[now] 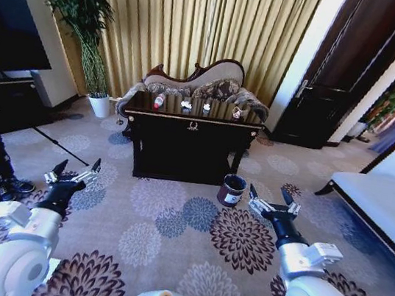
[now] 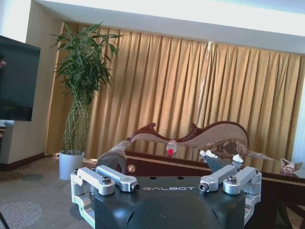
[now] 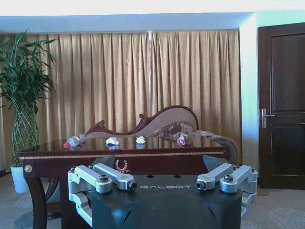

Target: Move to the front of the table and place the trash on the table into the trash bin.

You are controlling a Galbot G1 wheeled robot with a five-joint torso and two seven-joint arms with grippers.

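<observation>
— What's closest to the camera?

— The two arms, held low over the flowered carpet (image 1: 169, 240): the left gripper (image 1: 75, 173) and the right gripper (image 1: 272, 198), both with fingers spread apart and nothing between them.

— And the trash?

— All on the table (image 1: 192, 121), well ahead. A clear bottle (image 1: 159, 101) with a red cap lies toward its left end; white paper wads (image 1: 186, 105) sit near the middle, and another wad (image 1: 237, 112) toward the right. The trash bin (image 1: 232, 190) stands on the carpet just beside the table's right front corner.

— Beyond that?

— A patterned sofa (image 1: 207, 82) right behind the table, gold curtains (image 1: 201, 22), a potted plant (image 1: 89, 27) at left.

— So which step?

— I'd judge the approach — the table looks out of reach. Next calls for driving squarely up to its front, keeping clear of the bin.
</observation>
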